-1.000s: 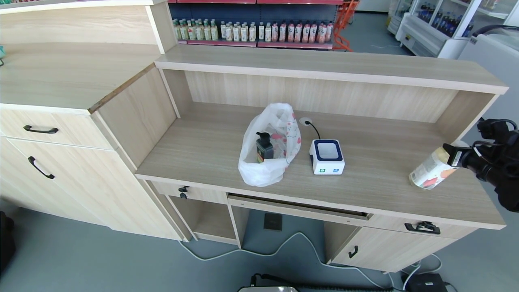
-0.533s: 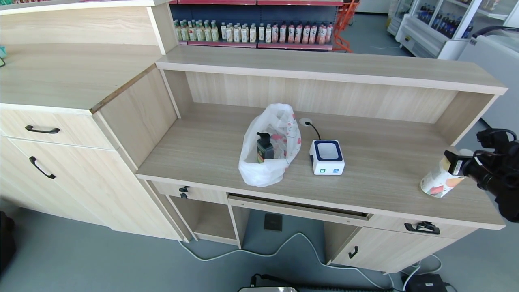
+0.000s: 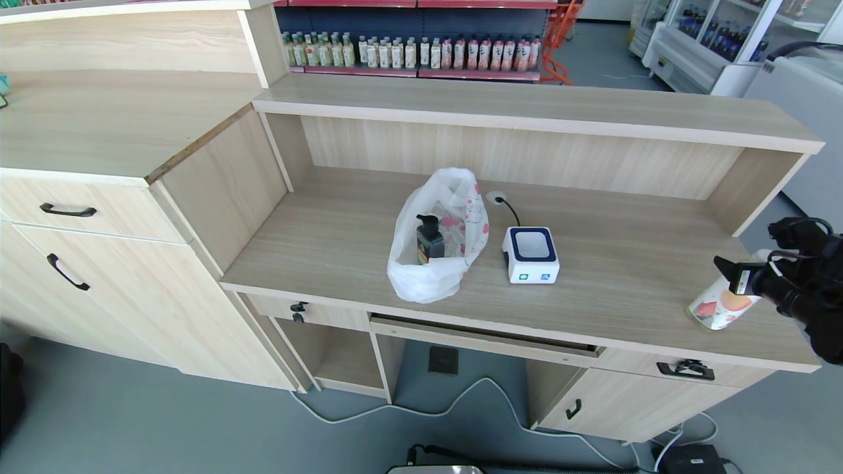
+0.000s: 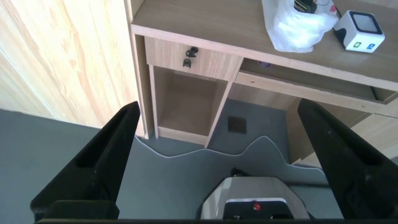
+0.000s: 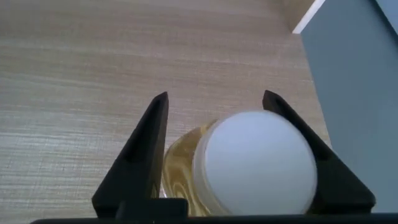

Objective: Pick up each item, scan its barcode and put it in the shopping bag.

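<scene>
The wooden checkout surface (image 3: pixel 612 263) carries everything. Toward its middle sits the white plastic shopping bag (image 3: pixel 421 280), its mouth open, and just beside it, on the robot's right, stands the scanner (image 3: pixel 531 255) with its window facing up. Well apart from both, near the surface's right front corner, is the white-capped bottle (image 3: pixel 718 309), tilted slightly with its base at or just above the wood. A dark pump bottle (image 3: pixel 429 242) stands inside the bag, next to something pale that I cannot make out.

The right gripper (image 3: pixel 736 282) is opening around the white-capped bottle just under its cap, one finger on each side. The left gripper (image 4: pixel 217 106) is held high, facing the cabinet front, fingers spread wide and holding nothing.

If gripped high on its smooth round neck, the bottle could swing or slip on the long carry to the scanner. So near the corner, a loose hold could send it over the edge. The barcode may also face away from the window, so the scan could miss.

Counted: one bag, one scanner, two bottles, two grippers.
</scene>
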